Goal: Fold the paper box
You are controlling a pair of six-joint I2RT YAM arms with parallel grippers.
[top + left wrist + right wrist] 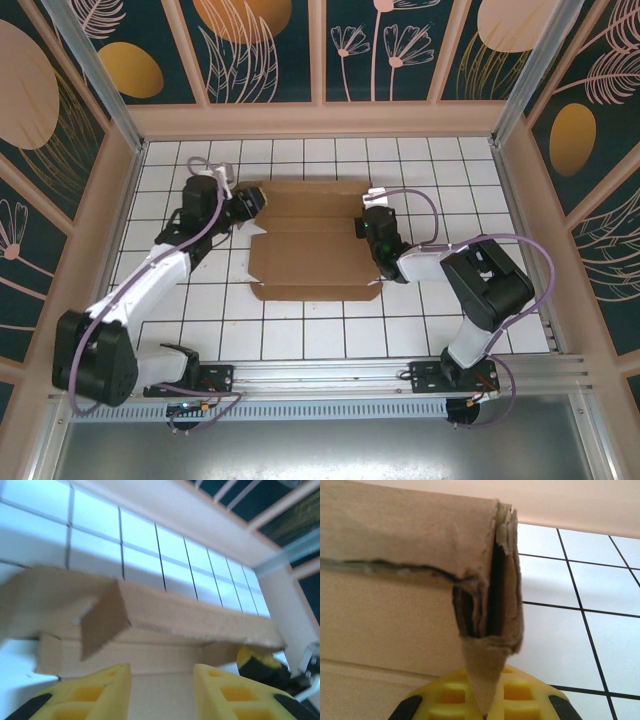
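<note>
One paper box (312, 245), half folded, sits mid-way across the table (300, 335), a bit nearer the far edge, long far flap standing up. Right gripper (482, 702) is pinched tight on a crumpled flap tip at the box's right end. Left gripper (162, 690) sits at the far-left corner, jaws narrowly apart, gripping nothing I can see.

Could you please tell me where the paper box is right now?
In the top view the paper box lies mid-table, between the left hand and the right hand.
</note>
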